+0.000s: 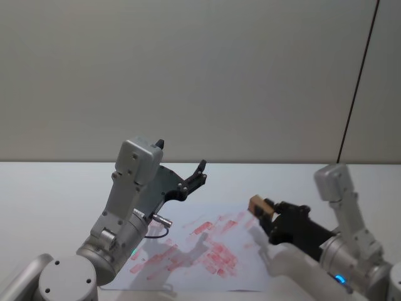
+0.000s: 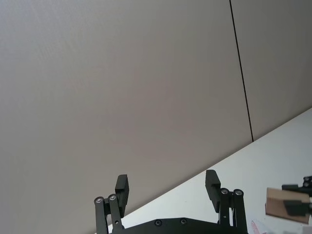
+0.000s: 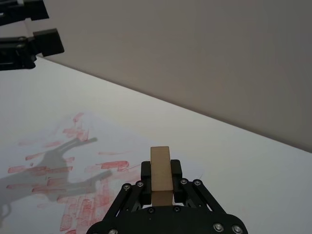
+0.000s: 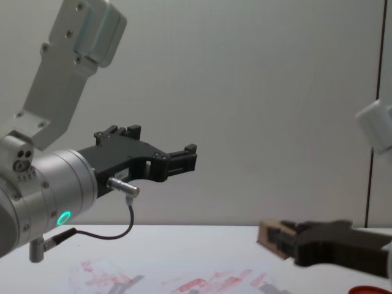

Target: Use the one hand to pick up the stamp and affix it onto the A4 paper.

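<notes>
Right end effector (image 3: 161, 171) sits nearest the lens in the right wrist view, its two black fingers pinching the stamp (image 3: 160, 168). The tan block stands between them, and a good part of it pokes out past the fingertips. From the head view, it hangs in the air about over the far right corner of the A4 paper (image 1: 247, 276), clear of the sheet. Which face carries the ink cannot be told.

Several things could go wrong from here:
- With so much wood outside the grip, pressing down may rock or slide the block between the fingers and smear the print.
- A descent from this spot may land half on the bare table (image 1: 62, 188), since the block is close to the paper's edge.
- If the face meets the sheet tilted, only one edge would mark.
- Nothing holds the paper down, so it may shift under a sideways push or lift with the stamp.
- The middle of the sheet is crowded with red prints, so a new one there would be hard to read.

Left end effector (image 2: 166, 183) hangs raised over the left side with its fingers spread and nothing between them. It is well apart from the stamp and looks unlikely to interfere.
</notes>
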`<state>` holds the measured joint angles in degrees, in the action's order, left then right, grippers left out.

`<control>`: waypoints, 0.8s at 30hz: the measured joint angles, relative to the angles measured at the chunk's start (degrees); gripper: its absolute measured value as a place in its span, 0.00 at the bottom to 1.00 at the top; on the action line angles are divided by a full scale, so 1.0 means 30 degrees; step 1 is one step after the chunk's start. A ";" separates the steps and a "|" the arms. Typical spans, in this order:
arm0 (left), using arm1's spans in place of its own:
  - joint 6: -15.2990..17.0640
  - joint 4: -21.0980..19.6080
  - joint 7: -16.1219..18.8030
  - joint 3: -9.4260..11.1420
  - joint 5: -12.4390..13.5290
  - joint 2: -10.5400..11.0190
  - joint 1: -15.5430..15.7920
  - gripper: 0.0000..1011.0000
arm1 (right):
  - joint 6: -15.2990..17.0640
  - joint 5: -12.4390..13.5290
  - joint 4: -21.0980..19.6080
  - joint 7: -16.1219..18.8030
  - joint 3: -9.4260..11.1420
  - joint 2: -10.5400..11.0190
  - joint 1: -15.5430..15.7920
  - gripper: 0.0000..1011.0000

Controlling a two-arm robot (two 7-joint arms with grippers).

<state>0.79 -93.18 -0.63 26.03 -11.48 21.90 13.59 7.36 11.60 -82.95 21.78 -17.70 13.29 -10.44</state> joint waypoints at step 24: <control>0.0001 0.0000 0.0000 0.0001 -0.0001 -0.0001 -0.0001 0.99 | 0.0168 0.0698 -0.1787 -0.1211 0.1459 0.2175 0.1720 0.22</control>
<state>0.80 -93.18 -0.63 26.03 -11.48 21.89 13.59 7.86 13.70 -88.31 18.15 -13.32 19.82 -5.28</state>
